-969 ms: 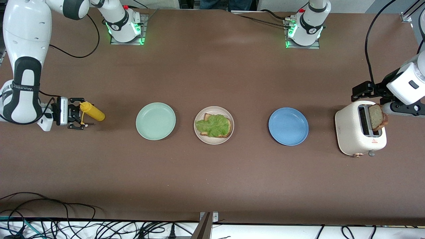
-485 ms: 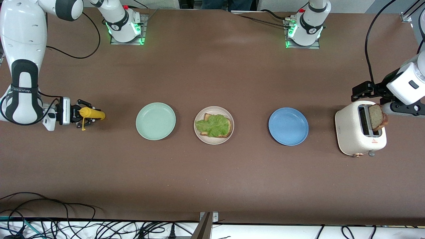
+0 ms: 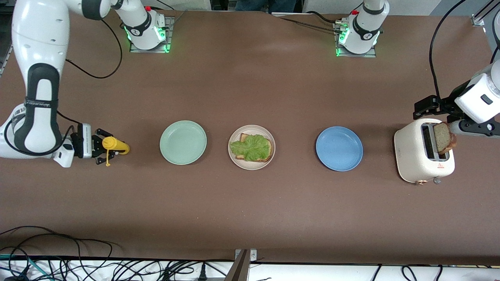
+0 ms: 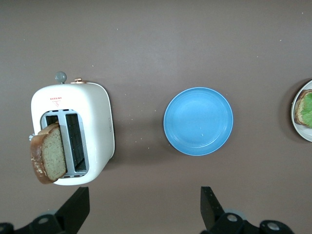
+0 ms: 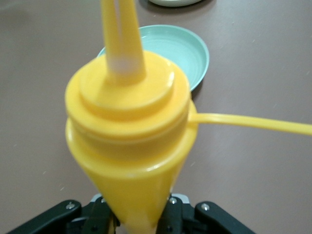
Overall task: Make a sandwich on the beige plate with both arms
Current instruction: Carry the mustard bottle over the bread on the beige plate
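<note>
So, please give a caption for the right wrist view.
Right end effector gripping yellow squeeze bottle, mint plate ahead.

Both arms are showing glossy white shells with black bands at the joints. The right arm (image 3: 37, 78) is wearing a black panel with small lettering near its wrist, a black cable looping off at its two o'clock. Green lights are glowing at both bases on grey mounting plates, red caps beside them. The left arm (image 3: 478, 97) is trailing black cables; black gripper hardware is showing.
</note>
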You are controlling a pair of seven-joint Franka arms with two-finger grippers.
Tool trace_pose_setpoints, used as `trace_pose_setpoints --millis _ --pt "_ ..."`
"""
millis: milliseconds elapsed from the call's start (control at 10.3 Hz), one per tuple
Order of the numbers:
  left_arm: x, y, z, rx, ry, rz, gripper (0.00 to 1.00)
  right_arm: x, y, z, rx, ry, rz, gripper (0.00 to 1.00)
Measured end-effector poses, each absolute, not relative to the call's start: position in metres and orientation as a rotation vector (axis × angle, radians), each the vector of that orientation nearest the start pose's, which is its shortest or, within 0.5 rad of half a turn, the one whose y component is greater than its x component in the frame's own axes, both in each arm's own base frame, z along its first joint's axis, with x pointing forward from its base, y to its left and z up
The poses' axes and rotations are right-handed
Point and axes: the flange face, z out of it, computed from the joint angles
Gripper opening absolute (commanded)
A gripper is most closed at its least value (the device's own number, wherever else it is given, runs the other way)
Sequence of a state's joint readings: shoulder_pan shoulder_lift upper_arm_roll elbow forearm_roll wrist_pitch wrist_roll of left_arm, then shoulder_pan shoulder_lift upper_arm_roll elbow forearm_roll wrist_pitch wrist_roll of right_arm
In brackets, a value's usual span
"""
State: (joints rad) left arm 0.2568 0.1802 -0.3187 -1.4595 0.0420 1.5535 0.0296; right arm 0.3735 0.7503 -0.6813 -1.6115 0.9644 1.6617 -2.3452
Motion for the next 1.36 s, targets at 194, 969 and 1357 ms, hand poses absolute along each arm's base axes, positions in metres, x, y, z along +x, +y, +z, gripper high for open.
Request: trace_pose_setpoints --millis 194,969,1357 --pt "0.603 -0.016 0.576 -3.149 0.141 0.122 1.00 0.662 0.001 0.272 -1.732 -2.024 -0.333 0.00" --pt "0.603 -0.016 0.576 -3.149 0.140 0.122 1.00 0.646 0.230 0.321 -2.053 -2.333 -0.037 0.00" --pt "0.603 -0.016 0.576 -3.149 0.140 0.122 1.00 0.603 0.330 0.325 -2.333 -2.463 0.168 0.00"
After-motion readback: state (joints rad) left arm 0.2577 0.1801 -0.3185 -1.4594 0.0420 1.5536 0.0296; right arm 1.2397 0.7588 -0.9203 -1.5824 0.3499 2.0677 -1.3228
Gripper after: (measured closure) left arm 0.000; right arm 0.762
